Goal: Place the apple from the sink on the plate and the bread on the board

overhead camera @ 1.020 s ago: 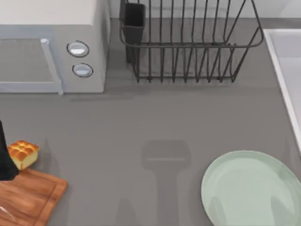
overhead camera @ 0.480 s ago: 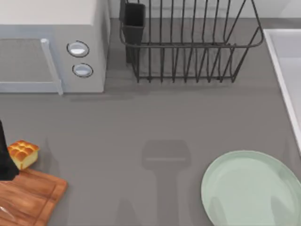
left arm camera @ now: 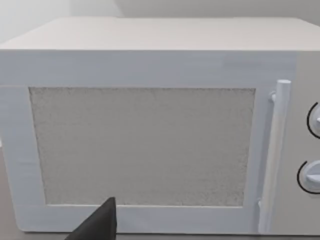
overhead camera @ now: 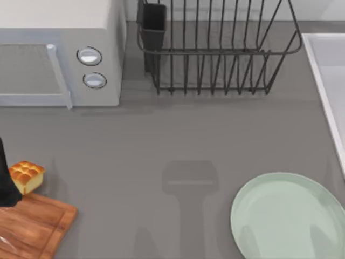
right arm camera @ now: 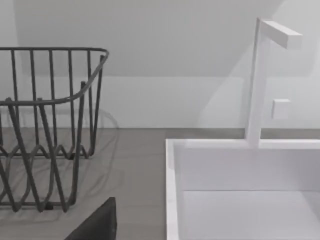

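The bread sits on the grey table, just off the far corner of the board, well left of the plate. The sink lies beyond the plate, beside the dish rack. The left arm stands beside the bread; whether either gripper's jaws are open cannot be told.

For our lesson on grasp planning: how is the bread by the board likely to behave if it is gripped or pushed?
The bread looks soft and light for its size, so a tight grip would probably dent it. Its glossy domed top may be slippery; the flat sides look easier to hold. Square and flat-based, it should slide onto the board, not roll.
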`<action>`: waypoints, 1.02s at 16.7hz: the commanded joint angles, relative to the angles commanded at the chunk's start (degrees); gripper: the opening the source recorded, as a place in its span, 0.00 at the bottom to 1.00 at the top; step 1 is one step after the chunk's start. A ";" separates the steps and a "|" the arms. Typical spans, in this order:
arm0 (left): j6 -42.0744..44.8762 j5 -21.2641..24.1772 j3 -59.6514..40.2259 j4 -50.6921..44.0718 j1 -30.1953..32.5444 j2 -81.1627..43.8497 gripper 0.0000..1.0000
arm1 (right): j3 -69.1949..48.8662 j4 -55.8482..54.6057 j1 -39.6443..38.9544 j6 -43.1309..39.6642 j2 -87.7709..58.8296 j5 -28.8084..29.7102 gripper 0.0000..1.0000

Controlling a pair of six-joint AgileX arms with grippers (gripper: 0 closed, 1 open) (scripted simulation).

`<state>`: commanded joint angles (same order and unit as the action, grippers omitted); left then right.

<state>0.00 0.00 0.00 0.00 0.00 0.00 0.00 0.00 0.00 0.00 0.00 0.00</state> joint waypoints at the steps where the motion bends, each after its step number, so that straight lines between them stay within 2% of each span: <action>1: 0.00 0.00 0.00 0.00 0.00 0.00 1.00 | 0.00 0.00 0.00 0.00 0.00 0.00 1.00; 4: 0.00 0.00 0.00 0.00 0.00 0.00 1.00 | -3.10 1.59 0.66 -0.30 -3.47 -0.05 1.00; 8: 0.00 0.00 0.00 0.00 0.00 0.00 1.00 | -13.34 7.41 2.92 -1.58 -15.74 -0.17 1.00; 17: 0.00 0.00 0.00 0.00 0.00 0.00 1.00 | -50.04 31.08 11.14 -8.14 -62.21 -0.42 1.00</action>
<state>0.00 0.00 0.00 0.00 0.00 0.00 -50.04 31.08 11.14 -8.14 -62.21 -0.42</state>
